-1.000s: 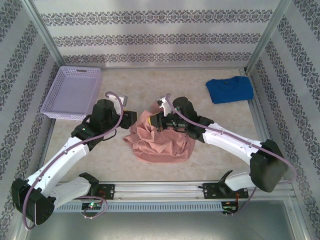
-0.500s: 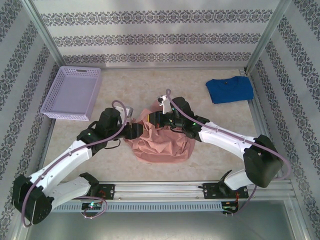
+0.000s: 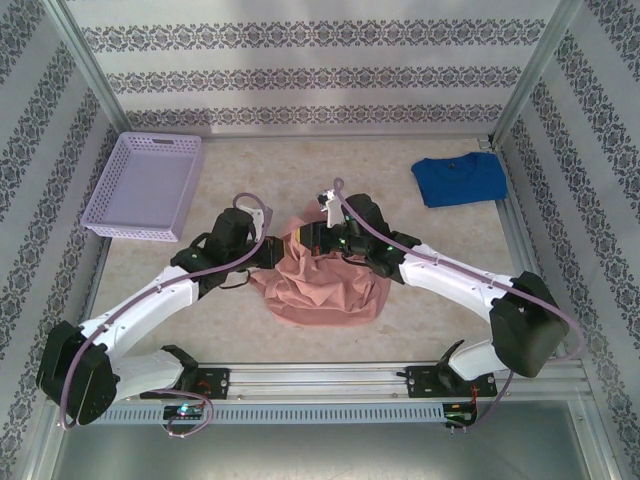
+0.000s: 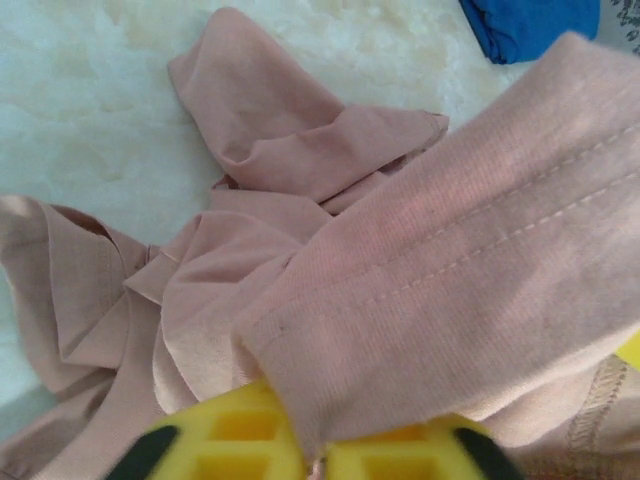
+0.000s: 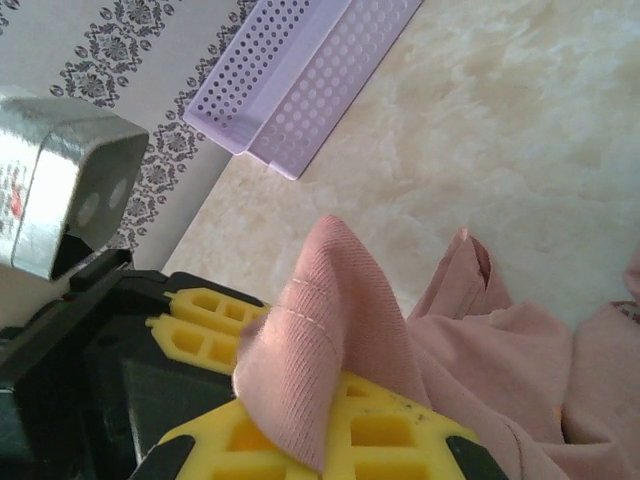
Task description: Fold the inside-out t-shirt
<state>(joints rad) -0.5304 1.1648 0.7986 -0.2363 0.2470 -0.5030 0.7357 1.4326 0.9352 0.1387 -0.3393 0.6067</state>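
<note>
Now the left gripper (image 3: 272, 252) is clamped on the inside-out t-shirt (image 3: 325, 285). A second ago it stood spread at the heap's left edge, apart from the cloth. It has since pushed inward and toward the near side, and its forearm now lies lower and flatter across the table (image 3: 330, 170). In the left wrist view, a stitched hem of the salmon-pink fabric runs down between its yellow fingers (image 4: 225, 440) and is pinched there. More loose folds lie on the cream surface beyond.

The right gripper (image 3: 312, 238) has stayed almost where it was, at the top of the heap, clenched on a raised fold of the same garment. The right wrist view shows that fold standing up over its yellow fingers (image 5: 400, 435).

The t-shirt itself is bunched in the middle of the table between the two arms. Its far edge lies much as it did before, and its near edge is rounded and slack.

The lilac basket (image 3: 135, 230) at the far left and the blue t-shirt (image 3: 460, 180) at the far right have not moved.
</note>
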